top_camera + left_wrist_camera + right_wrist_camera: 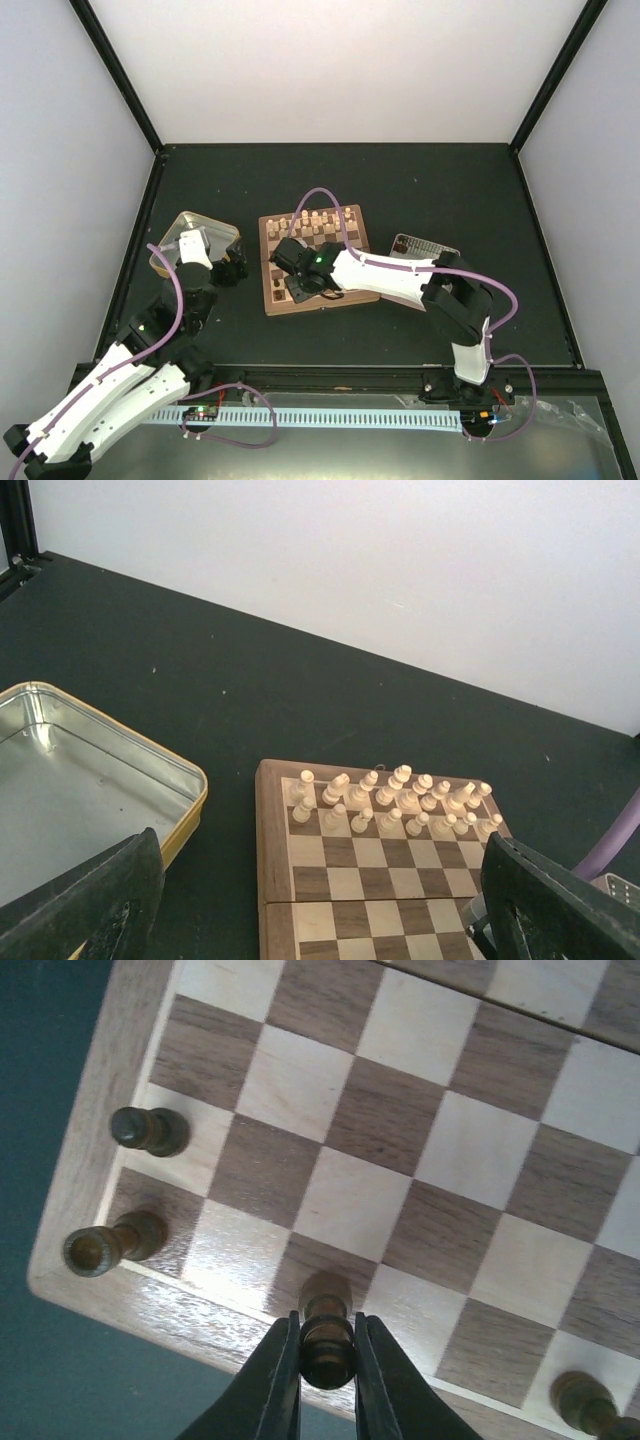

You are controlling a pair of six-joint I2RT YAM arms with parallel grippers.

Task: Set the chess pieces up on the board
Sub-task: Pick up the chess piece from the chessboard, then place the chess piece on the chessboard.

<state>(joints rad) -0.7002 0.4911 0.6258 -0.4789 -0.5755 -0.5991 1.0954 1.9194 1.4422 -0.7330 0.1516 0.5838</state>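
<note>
Black counter (420, 190) runs out beneath me to pale walls. Nearest of all is the work in my right jaws (327, 1328): they are clamped on a dark chessman (327, 1345), one finger pressed to each side of its top with no gap showing. That piece hangs upright over the near row of the board (330, 1150), above the third square from the corner. Whether its foot touches the wood I cannot tell.

I judge the step in hand to be filling the dark back row. One bare square away, a dark corner piece (105, 1245) stands in place, and a dark pawn (150, 1130) stands just ahead of it. Another dark man (585, 1400) shows along the same row on the other side.

The next move calls for settling the piece flat on its foot, parting the fingers only a little, and rising straight up so nothing tips.

My left jaws (320, 880) stand wide apart and hold nothing, between the tin (190, 780) and the board's left edge. Farthest away, the cream pieces (395, 800) stand in two rows at the board's far side.
</note>
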